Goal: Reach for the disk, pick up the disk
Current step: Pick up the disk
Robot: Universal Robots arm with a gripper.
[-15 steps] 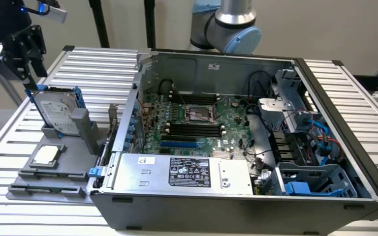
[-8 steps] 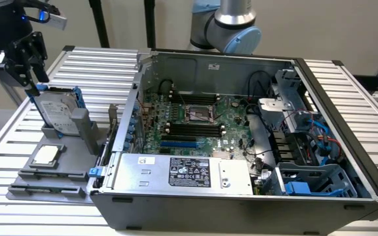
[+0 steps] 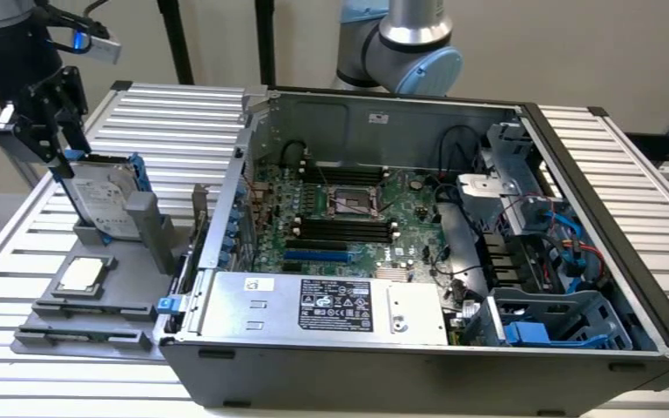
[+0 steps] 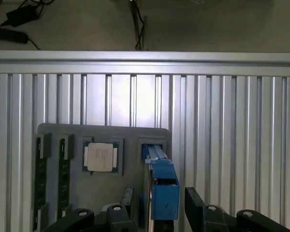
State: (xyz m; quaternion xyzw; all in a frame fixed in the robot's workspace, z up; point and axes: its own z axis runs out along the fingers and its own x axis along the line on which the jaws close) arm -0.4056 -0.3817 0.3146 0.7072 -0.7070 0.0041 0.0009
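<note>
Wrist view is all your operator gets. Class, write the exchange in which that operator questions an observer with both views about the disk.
Operator: My fingers straddle the disk edge-on. How does it stand?
Observer: Upright in a grey holder, its broad silver face showing.
Operator: How low is the gripper?
Observer: Its tips are about level with the disk's top edge; contact I cannot tell.
Operator: What is beside the holder?
Observer: An open computer case, on the exterior view's right.
</note>
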